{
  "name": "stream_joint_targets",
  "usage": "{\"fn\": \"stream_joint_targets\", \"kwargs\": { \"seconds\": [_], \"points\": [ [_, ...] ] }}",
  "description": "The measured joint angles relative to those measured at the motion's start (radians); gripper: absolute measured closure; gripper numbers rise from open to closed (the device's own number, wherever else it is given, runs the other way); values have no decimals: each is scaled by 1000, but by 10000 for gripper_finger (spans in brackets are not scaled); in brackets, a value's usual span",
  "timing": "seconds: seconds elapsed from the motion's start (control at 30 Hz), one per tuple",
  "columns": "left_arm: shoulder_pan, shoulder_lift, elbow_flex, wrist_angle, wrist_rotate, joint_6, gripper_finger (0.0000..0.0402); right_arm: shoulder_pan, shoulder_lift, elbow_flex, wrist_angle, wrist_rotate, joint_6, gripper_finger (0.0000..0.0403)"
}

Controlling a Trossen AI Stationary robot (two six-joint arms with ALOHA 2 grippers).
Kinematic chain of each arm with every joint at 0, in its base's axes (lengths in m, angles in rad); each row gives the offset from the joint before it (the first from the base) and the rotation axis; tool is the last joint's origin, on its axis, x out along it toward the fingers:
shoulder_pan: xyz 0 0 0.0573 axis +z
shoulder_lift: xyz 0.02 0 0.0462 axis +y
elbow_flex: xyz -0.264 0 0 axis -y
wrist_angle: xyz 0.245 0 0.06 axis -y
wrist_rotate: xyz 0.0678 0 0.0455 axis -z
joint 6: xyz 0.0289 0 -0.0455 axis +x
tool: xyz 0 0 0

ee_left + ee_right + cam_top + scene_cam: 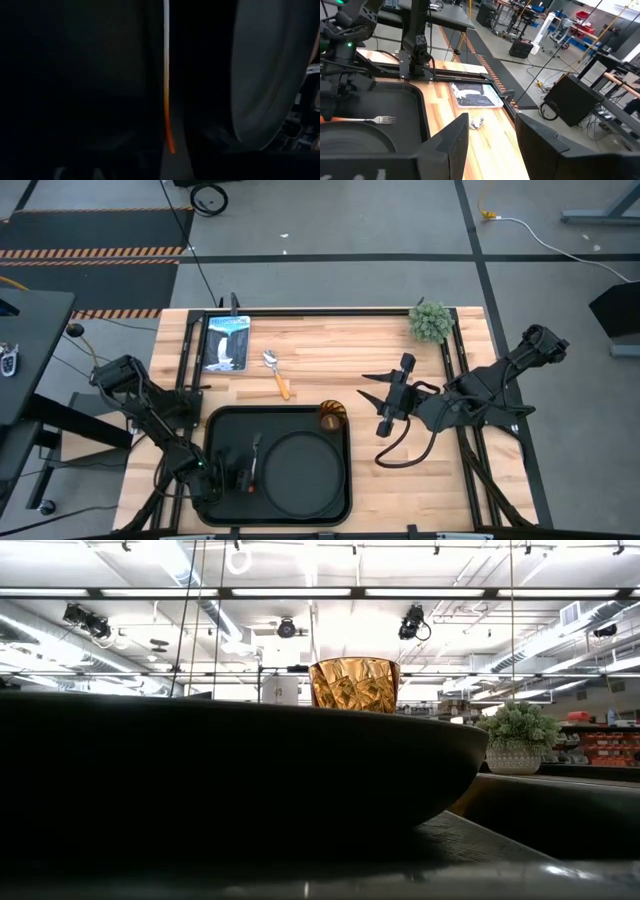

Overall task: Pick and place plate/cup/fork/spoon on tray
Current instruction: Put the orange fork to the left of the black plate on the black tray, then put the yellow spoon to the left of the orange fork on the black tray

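While fork (256,457) lies on tray (222,425), left pincer (232,480) has it between its fingers.

Plate (303,470), fork (256,458) and cup (332,417) in tray (222,422); spoon (275,372) outside.

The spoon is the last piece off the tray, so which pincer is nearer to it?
Right. The right pincer hangs open some way from the spoon; the left pincer is farther, over the tray.
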Motion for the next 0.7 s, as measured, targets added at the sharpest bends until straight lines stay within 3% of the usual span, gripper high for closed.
{"fn": "stream_joint_targets", "kwargs": {
  "seconds": [0.4,0.53,0.7],
  "points": [
    [1,-4,1,-11,58,84,297,0,0,0,0,-1,28,235],
    [20,-54,0,-53,127,164,306,0,0,0,0,-1,28,235],
    [55,-131,0,-116,138,225,323,0,0,0,0,-2,31,235]
  ]
}}
